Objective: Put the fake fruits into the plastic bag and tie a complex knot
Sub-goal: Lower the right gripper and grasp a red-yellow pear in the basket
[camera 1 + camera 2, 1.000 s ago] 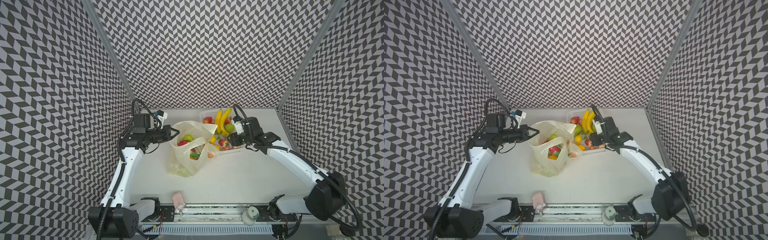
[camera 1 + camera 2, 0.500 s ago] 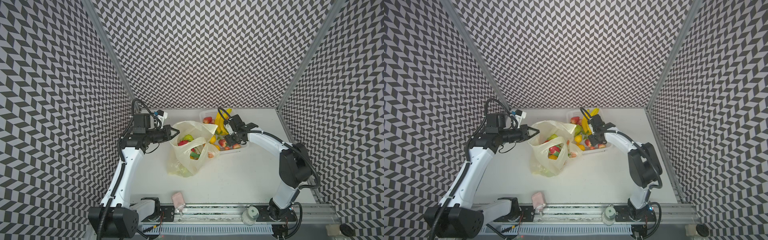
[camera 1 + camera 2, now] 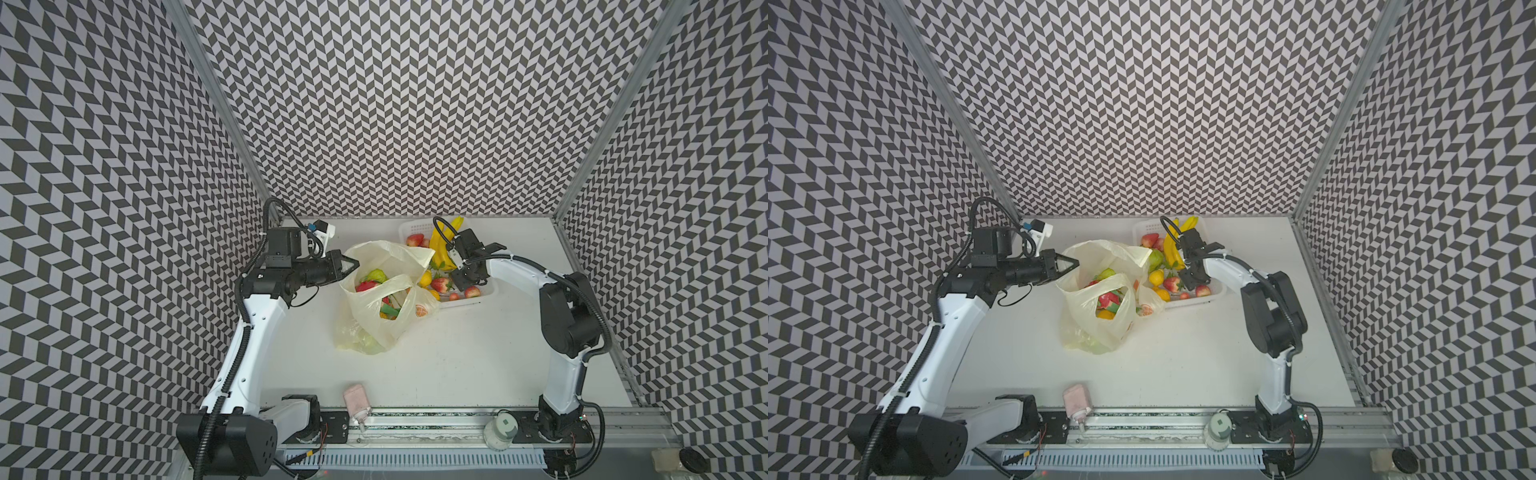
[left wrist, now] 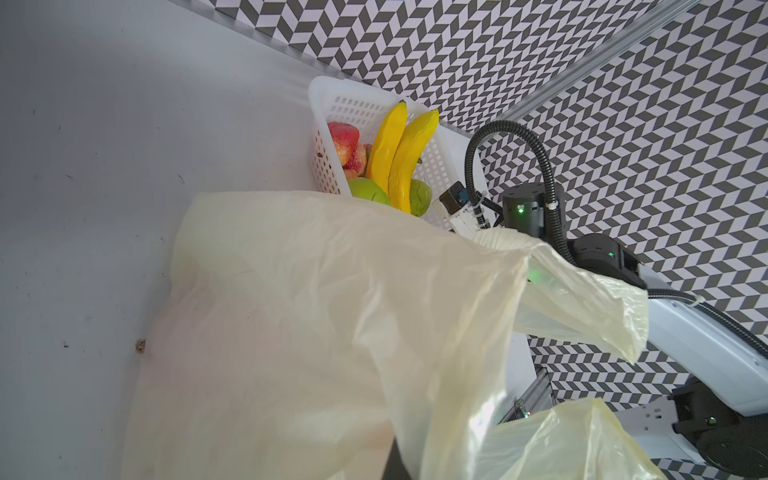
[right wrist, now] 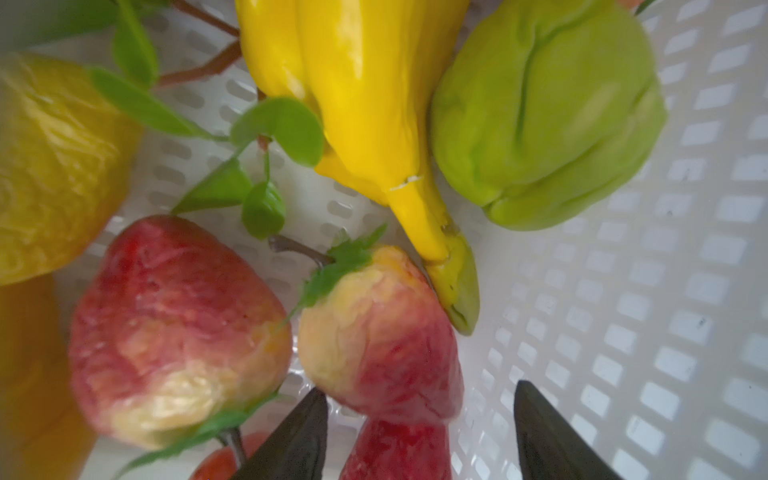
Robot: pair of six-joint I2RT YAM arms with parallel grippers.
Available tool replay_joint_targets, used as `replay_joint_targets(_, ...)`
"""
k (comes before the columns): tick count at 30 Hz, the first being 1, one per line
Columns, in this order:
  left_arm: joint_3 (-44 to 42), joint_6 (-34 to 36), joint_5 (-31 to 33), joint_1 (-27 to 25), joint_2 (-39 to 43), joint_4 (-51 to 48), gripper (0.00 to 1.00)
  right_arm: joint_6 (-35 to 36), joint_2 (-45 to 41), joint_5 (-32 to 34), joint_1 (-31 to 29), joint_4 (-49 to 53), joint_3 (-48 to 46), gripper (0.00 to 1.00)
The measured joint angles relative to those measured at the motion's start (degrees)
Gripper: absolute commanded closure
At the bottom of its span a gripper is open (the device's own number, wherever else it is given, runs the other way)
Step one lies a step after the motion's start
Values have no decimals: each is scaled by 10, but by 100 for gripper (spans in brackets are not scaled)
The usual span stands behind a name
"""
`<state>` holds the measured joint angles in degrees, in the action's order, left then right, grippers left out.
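The pale-yellow plastic bag (image 3: 374, 316) (image 3: 1096, 320) stands open mid-table with a green fruit (image 3: 376, 275) and a red dragon fruit (image 3: 365, 286) inside. My left gripper (image 3: 352, 264) (image 3: 1073, 262) is shut on the bag's left rim; in the left wrist view the bag's film (image 4: 332, 332) hides the jaws. Over the white basket (image 3: 415, 227) my right gripper (image 3: 463, 284) (image 5: 419, 388) is open, its jaws straddling a peach (image 5: 374, 332) and a red fruit below it. Bananas (image 5: 365, 104), a bumpy green fruit (image 5: 544, 112) and another peach (image 5: 174, 328) lie close by.
The basket (image 4: 332, 95) sits against the bag's right side near the back wall, with a strawberry (image 3: 440, 284) and a yellow fruit (image 3: 425, 277) in it. A pink object (image 3: 355, 397) and a white round part (image 3: 503, 428) sit on the front rail. Chevron walls enclose three sides.
The right arm has gone from elbow raised and swung out to the right to reaching forward and down with its elbow lower; its gripper stays over the basket, slightly further left. The left arm and bag have not moved.
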<state>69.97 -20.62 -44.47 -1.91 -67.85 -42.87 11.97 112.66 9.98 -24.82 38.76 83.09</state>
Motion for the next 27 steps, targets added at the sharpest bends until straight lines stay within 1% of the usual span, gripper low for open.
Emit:
replay_joint_targets(7,0,0,0,0,0,0,100,7,19,-20,0,-17,0,31)
replay_joint_targets(13,0,0,0,0,-1,0,100,7,21,-26,0,-29,0,34)
replay_joint_targets(19,0,0,-2,0,-1,0,100,7,32,-34,0,-37,0,42)
replay_joint_targets(21,0,0,-2,0,-1,0,100,6,33,-36,0,-44,0,47)
replay_joint_targets(23,0,0,-3,0,-1,0,100,8,33,-38,0,-48,0,55)
replay_joint_targets(27,0,0,-3,0,-1,0,100,10,33,-43,0,-54,0,66)
